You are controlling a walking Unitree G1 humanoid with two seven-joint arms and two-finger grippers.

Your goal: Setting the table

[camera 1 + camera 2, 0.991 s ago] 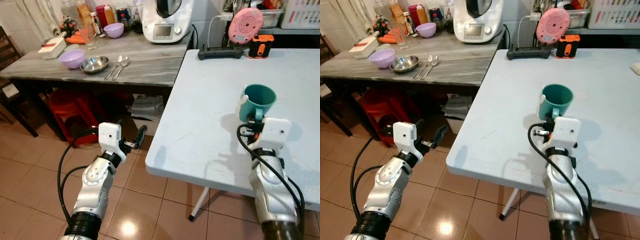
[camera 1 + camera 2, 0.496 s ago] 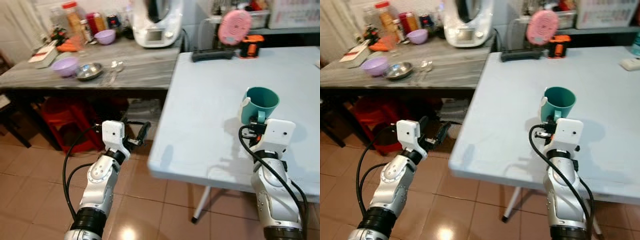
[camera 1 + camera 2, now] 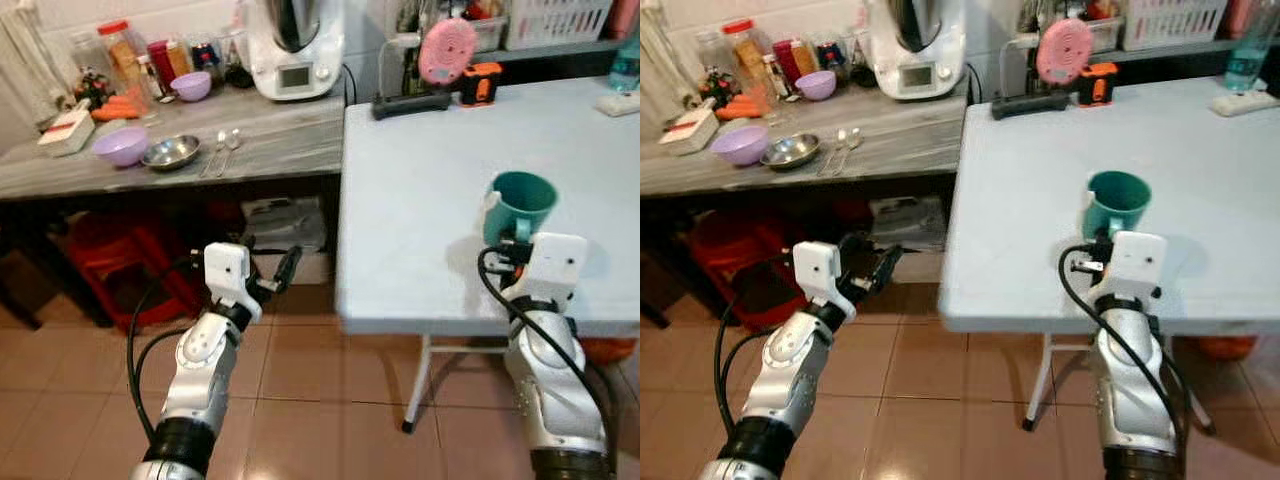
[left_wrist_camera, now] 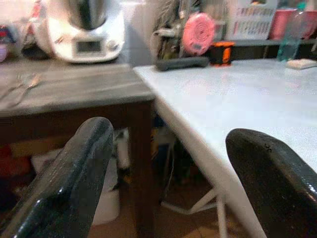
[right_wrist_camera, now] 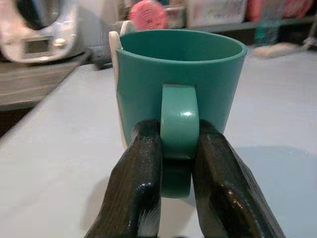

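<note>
The right arm rises from the lower right with its silver forearm nearly upright and its white wrist block at the near edge of the pale blue-white folding surface [image 3: 420,190]; the right end effector [image 5: 174,163] has its two black fingers [image 5: 143,183] pressed onto either side of the handle of the teal plastic mug [image 3: 520,205], pinching it. The mug stands upright over the near part of that surface, its open mouth up and a white tab at its rim; whether its base touches the surface cannot be told. The left arm is bent forward and held above table height over the tiled floor [image 3: 320,370], in front of the grey wood-grain side surface [image 3: 270,125], and the left end effector [image 4: 168,163] has its fingers spread wide with nothing between them. On the grey surface lie a lilac plastic bowl [image 3: 120,145], a round steel dish [image 3: 170,152] and two metal spoons [image 3: 222,150] just beside it, with a white kitchen machine [image 3: 295,45] behind. No writing or brand can be read on any of these.
</note>
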